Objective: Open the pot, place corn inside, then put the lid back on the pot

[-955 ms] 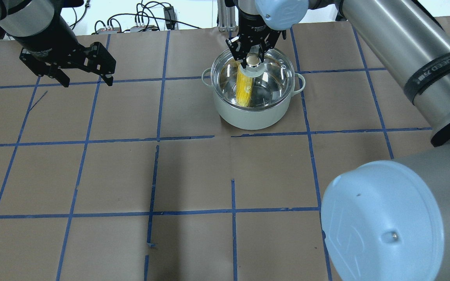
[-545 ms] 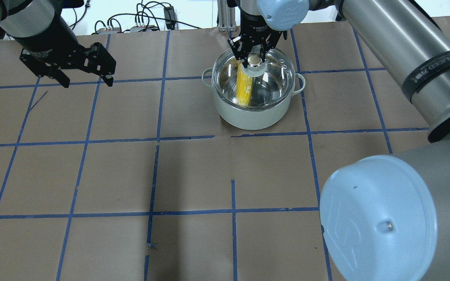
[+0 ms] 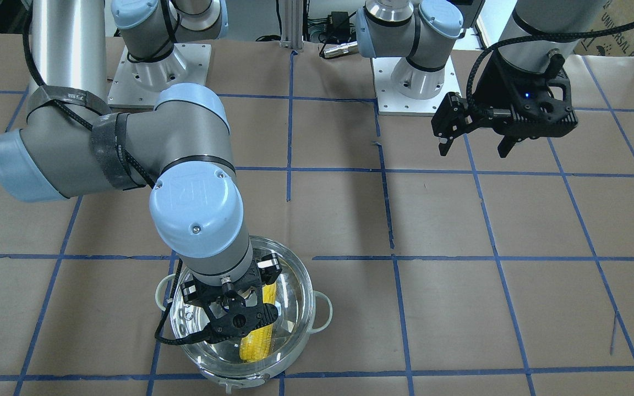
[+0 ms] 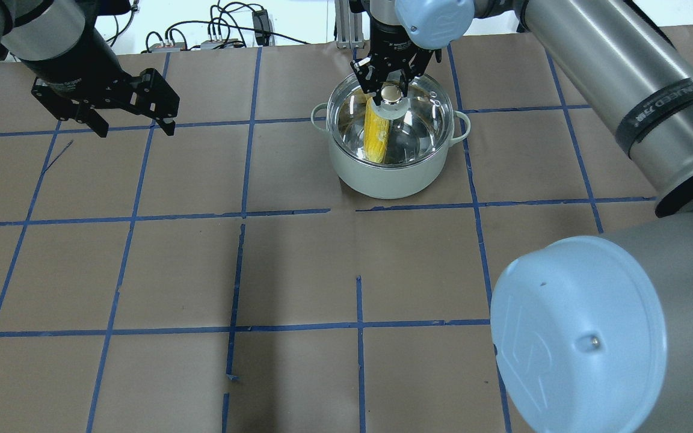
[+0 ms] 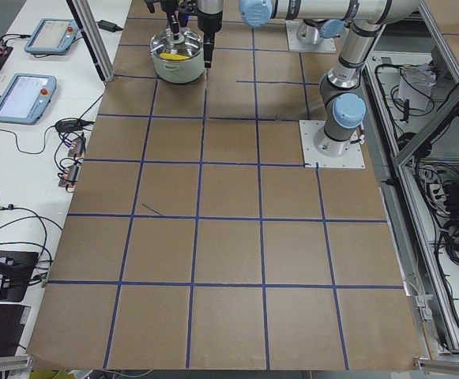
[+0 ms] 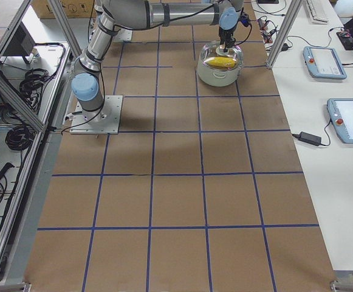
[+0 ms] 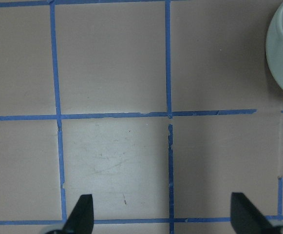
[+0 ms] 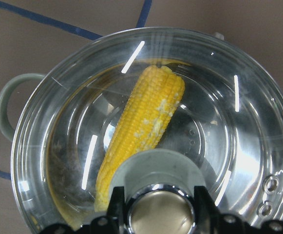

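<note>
Lid [image 4: 414, 123] between right pincer [image 4: 390, 90] and corn [image 4: 376, 133]

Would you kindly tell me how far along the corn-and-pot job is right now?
Done: the corn lies inside the pot, and the lid sits on the pot's rim. In hand: the right hand straddles the lid's knob; whether it grips is unclear. Remaining: releasing and lifting that hand clear. The left hand hangs open over the table, apart from the pot.
</note>
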Tool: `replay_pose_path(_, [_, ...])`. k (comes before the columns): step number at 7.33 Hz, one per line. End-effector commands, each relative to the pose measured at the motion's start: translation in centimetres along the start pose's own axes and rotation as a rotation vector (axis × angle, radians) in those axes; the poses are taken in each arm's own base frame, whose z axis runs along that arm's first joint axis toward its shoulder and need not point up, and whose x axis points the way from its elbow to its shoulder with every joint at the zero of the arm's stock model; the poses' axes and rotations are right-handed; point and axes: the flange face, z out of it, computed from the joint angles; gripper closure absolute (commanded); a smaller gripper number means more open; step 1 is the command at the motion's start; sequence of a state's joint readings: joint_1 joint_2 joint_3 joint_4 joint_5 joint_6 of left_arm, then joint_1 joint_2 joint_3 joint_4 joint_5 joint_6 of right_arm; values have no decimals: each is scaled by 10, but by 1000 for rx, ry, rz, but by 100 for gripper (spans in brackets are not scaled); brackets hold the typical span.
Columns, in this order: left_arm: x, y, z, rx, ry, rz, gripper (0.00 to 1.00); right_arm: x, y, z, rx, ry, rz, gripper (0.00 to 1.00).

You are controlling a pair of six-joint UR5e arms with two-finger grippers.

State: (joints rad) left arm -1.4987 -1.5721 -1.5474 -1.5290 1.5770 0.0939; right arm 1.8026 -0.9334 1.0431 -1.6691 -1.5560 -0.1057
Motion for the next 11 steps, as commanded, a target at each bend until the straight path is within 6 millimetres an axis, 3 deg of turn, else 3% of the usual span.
replay_pose_path(1, [0,0,0,-1,0,1,0,-2,1,-6,8,3,3,66])
replay_pose_path(8, [0,0,0,1,0,1,0,0,2,0,-10,3,9,65])
replay_pose_path(11, [0,1,-1,2,1,1,0,-2,4,-7,-4,5,9,65])
